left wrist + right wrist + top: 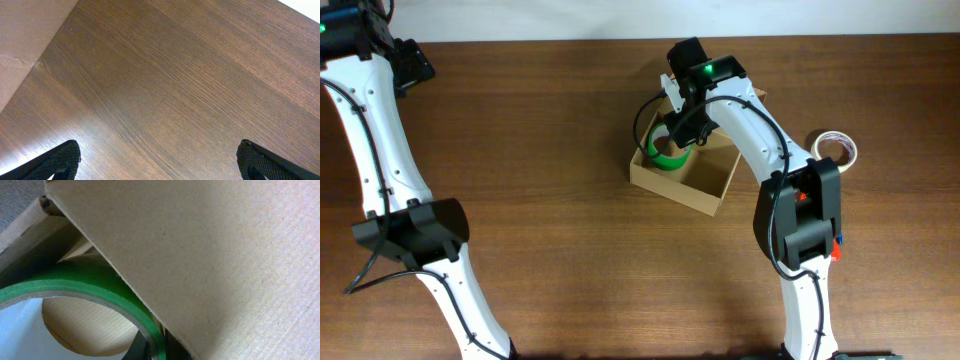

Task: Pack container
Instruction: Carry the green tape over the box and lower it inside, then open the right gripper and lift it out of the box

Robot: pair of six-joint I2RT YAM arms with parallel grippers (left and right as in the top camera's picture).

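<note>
Pinching the tape, the right tool holds it inside the box for packing. The left tool waits spread over the desk.

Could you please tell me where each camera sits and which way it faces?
Overhead: fixed above the table, looking straight down; both arms show, the right one over the container.
Left wrist: on the left arm, facing bare wood; the open left tool shows at the bottom corners.
Right wrist: at the container, facing its cardboard and the green tape roll; the right tool barely shows, shut on the roll.
Shared: overhead and right wrist both show roll and container.
</note>
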